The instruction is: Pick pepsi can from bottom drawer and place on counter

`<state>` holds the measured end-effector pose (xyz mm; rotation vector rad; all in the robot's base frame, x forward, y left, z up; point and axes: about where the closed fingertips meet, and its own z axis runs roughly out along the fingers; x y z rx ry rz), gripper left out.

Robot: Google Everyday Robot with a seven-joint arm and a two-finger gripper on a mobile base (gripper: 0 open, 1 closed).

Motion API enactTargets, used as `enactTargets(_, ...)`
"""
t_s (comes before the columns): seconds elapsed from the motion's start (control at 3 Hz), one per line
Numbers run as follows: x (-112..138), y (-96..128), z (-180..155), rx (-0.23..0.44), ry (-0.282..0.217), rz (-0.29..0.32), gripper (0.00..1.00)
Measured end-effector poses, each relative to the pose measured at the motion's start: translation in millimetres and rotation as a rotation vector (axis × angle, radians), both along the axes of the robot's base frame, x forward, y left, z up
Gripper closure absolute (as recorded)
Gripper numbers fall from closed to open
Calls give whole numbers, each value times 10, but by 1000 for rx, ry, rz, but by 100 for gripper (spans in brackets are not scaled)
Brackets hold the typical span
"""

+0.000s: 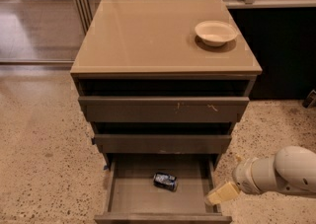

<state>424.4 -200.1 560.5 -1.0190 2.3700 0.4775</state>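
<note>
Gripper (220,194) beside bottom drawer (140,196); pepsi can (165,181) label unclear.

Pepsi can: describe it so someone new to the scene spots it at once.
Under the tan counter, look down to the bottom drawer, pulled open near the floor. The pepsi can lies on its side near the drawer's middle, left of the gripper at the drawer's right wall. It is small and dark blue, the drawer's only item, unlike the white bowl on top.

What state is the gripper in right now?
Gripper: by the drawer's right front corner, not holding the can, which lies in the drawer; open or closed cannot be told.
</note>
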Motion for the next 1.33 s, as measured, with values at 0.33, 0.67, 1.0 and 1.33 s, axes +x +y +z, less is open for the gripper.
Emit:
enactTargets(0.33,143,-10,-375,65,16,-24,0)
enactTargets(0.67,337,188,-953,143,60,-10,0)
enactTargets(1.0,644,425,-1288,165,68,3,0)
enactTargets(1.33,666,471,-1328,170,72,7,0)
